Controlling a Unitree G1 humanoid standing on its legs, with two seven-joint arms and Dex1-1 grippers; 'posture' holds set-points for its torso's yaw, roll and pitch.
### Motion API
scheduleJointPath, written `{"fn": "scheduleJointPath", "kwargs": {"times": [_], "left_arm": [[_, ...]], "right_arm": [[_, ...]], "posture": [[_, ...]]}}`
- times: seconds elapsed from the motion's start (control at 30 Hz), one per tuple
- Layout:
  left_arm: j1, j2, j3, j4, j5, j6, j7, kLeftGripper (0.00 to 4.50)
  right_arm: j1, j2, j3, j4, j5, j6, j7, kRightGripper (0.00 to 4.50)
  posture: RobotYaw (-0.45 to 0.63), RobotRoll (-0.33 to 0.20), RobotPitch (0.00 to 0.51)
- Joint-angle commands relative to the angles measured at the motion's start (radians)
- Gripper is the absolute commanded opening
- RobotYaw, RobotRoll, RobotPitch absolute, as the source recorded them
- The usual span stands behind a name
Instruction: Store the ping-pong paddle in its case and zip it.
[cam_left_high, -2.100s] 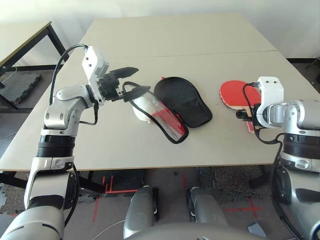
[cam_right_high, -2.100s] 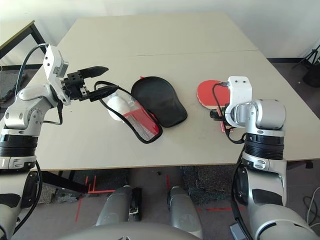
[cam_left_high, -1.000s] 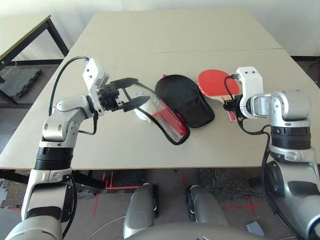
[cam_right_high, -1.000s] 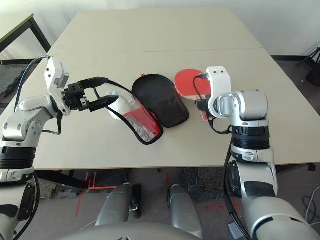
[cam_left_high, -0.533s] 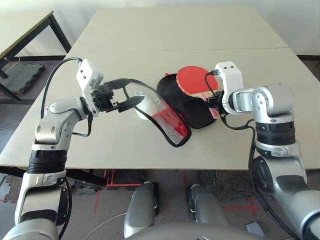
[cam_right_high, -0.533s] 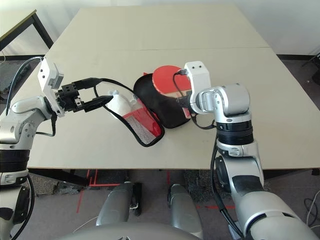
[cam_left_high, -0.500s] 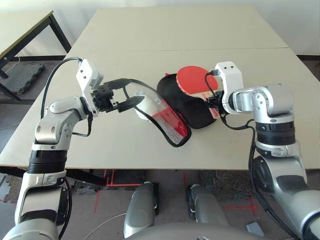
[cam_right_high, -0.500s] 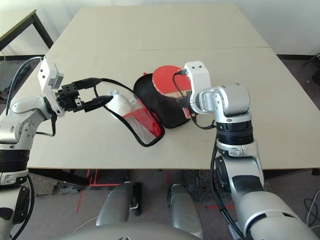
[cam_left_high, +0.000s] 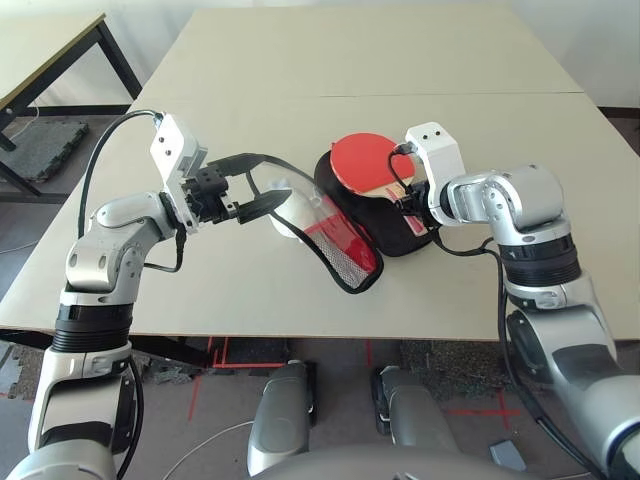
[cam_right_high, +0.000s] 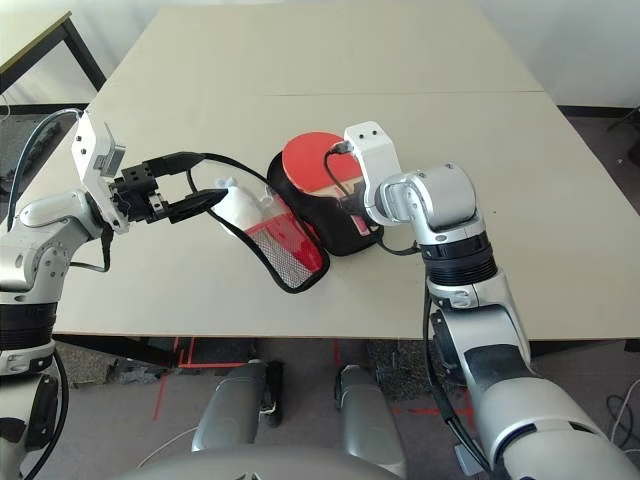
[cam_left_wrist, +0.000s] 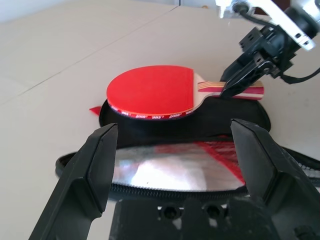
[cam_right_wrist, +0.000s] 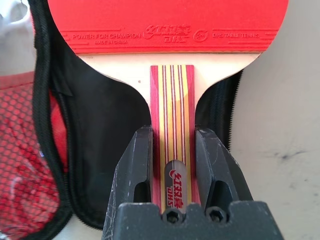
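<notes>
Right wrist view: right gripper (cam_right_wrist: 171, 150) clamps the ping-pong paddle (cam_right_wrist: 170, 22) handle, blade top cut off, over the case (cam_left_high: 350, 235); its red mesh flap at the left edge.

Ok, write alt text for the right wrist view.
The right gripper clamps its two black fingers on the striped wooden handle of a red ping-pong paddle. The paddle hangs over the black inside of the open case, whose red mesh flap lies to one side on the pale table.
</notes>
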Motion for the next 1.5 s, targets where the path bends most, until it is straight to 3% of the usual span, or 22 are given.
{"fn": "scheduleJointPath", "kwargs": {"times": [0.03,1.13,1.4,1.47,1.5], "left_arm": [[0.006,-0.011,-0.008,-0.014,-0.009,0.013,0.009,4.50],[0.071,0.013,0.052,-0.080,-0.033,0.046,0.049,4.50],[0.069,0.069,0.068,-0.043,-0.022,0.039,0.018,4.50],[0.065,0.100,0.074,-0.029,-0.016,0.038,0.004,4.50],[0.064,0.122,0.078,-0.020,-0.011,0.035,-0.006,4.50]], "right_arm": [[0.001,-0.013,0.016,0.016,0.002,-0.039,0.019,1.04],[-0.001,0.071,0.050,0.151,-0.053,-0.148,0.009,1.04],[0.008,0.024,0.027,0.073,-0.025,-0.135,0.063,3.92],[0.015,0.000,0.003,0.029,0.006,-0.156,0.104,4.48],[0.014,-0.011,-0.025,0.010,0.031,-0.150,0.126,4.48]], "posture": [[0.23,0.000,0.117],[0.27,0.000,0.100],[0.26,0.000,0.097],[0.25,0.000,0.097],[0.25,0.000,0.097]]}}
